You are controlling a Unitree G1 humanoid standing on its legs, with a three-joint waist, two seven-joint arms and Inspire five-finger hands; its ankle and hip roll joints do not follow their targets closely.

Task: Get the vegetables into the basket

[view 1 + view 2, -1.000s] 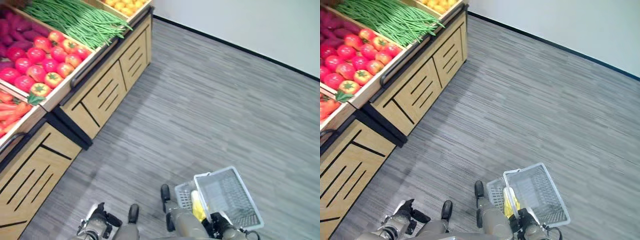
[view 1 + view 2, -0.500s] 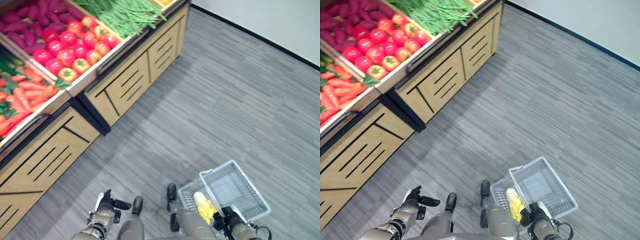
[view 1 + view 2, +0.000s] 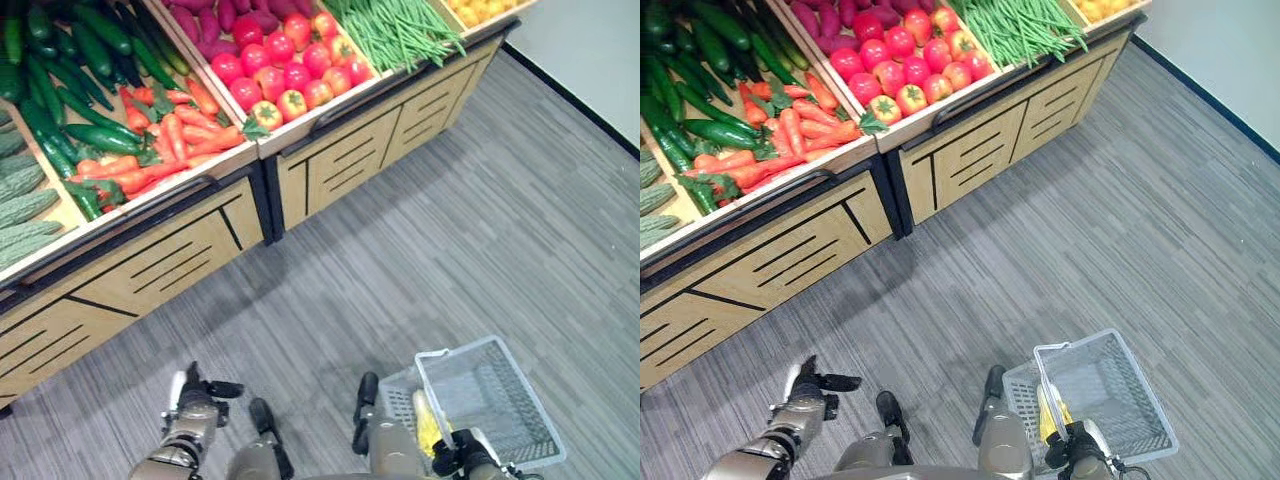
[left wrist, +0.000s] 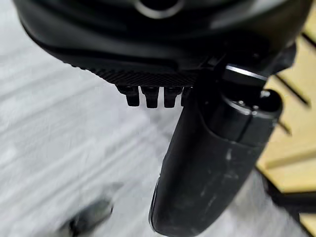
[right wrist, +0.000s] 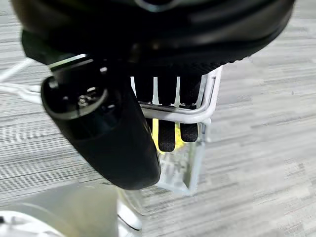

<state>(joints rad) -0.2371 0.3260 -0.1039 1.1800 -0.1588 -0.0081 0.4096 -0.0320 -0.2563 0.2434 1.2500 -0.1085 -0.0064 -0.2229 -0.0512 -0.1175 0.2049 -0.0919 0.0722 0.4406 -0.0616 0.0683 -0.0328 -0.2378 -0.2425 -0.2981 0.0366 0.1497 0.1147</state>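
A white wire basket (image 3: pixel 492 402) hangs low at my right side with a yellow-and-white napa cabbage (image 3: pixel 427 430) lying in it. My right hand (image 3: pixel 456 462) is shut on the basket's white handle (image 5: pixel 174 111), fingers curled over the bar. My left hand (image 3: pixel 194 398) hangs low on the left, open and holding nothing, its thumb (image 4: pixel 212 163) sticking out. On the wooden stand ahead lie carrots (image 3: pixel 165 140), tomatoes (image 3: pixel 285 80), cucumbers (image 3: pixel 70 95), green beans (image 3: pixel 400 30) and purple sweet potatoes (image 3: pixel 215 20), all well beyond both hands.
The stand's slatted wooden front (image 3: pixel 350 165) runs across the upper left, with black rails along its edge. Pale green gourds (image 3: pixel 20 205) lie at the far left and yellow fruit (image 3: pixel 480 8) at the far right. Grey plank floor (image 3: pixel 450 250) stretches to a white wall.
The whole view has swung along the stand, so carrots and cucumbers now show. My right hand still holds the basket; my left hand stays low and empty.
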